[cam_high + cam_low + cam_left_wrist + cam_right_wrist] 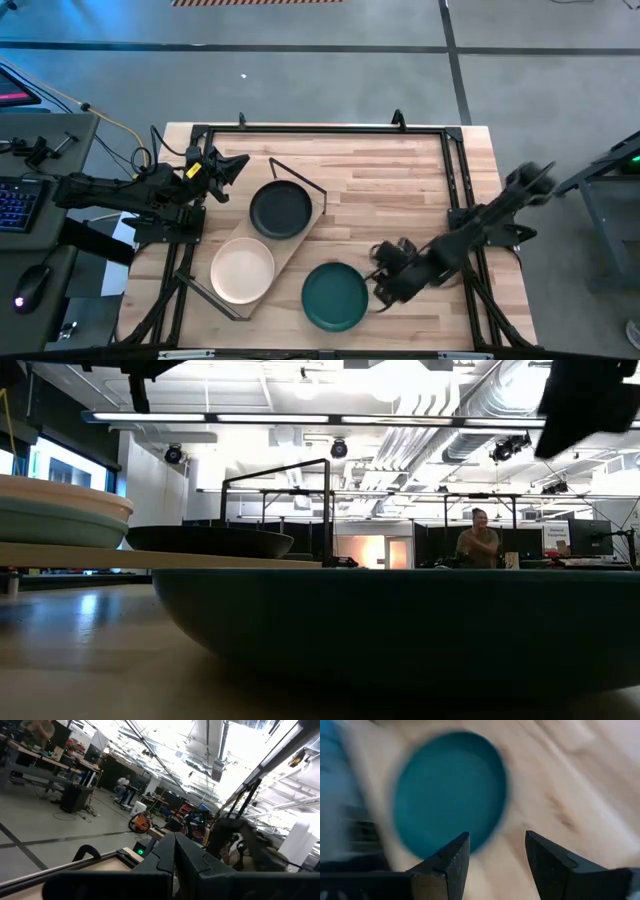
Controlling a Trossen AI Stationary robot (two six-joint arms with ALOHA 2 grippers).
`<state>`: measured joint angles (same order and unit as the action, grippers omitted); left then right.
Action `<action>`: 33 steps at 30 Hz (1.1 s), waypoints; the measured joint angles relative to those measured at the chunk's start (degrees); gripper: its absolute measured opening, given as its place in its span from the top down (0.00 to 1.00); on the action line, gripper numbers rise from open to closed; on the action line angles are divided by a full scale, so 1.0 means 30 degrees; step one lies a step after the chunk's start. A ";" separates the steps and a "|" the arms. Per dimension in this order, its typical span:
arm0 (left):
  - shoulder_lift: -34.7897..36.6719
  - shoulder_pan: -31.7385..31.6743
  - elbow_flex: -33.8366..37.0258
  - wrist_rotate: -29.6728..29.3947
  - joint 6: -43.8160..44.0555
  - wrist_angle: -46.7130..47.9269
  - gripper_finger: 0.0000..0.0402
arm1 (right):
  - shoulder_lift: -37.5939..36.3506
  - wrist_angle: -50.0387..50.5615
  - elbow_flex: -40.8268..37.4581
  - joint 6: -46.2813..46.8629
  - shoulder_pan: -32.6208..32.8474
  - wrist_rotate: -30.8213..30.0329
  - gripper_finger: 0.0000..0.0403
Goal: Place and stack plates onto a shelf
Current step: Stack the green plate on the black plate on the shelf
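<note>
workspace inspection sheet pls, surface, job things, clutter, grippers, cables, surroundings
surface: butcher-block table, bare on its right half
job's things: black plate and cream plate on the shelf; a green plate under the cream one; teal plate on the table
clutter: nothing seen
grippers: right gripper open beside the teal plate; left gripper shut, at the table's left edge
cables: yellow cable left of table
surroundings: keyboard, mouse; person far behind
</note>
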<state>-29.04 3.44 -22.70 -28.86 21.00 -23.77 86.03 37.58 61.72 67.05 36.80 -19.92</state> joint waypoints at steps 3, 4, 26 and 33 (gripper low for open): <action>0.0000 0.0000 0.0000 0.0000 0.0141 0.0014 1.00 | -0.3005 -0.5829 -0.4010 -0.0007 -0.0218 -0.0026 0.57; -0.0002 0.0000 0.0000 0.0000 0.0125 0.0044 1.00 | -0.3709 -0.7482 -0.5183 0.0033 -0.0340 -0.0055 0.57; -0.2532 0.4108 -0.0007 0.3136 0.2326 0.1912 1.00 | -0.5032 -1.5699 -0.7606 -0.6481 -0.1702 -0.2073 0.57; -0.4603 0.6565 0.0121 0.1686 0.1179 -0.0133 1.00 | -0.5032 -1.4929 -0.6723 -0.6524 -0.3531 -0.0668 0.57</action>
<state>-42.85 23.14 -22.33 -23.80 24.53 -24.17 70.94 -7.21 41.55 47.47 26.20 -21.93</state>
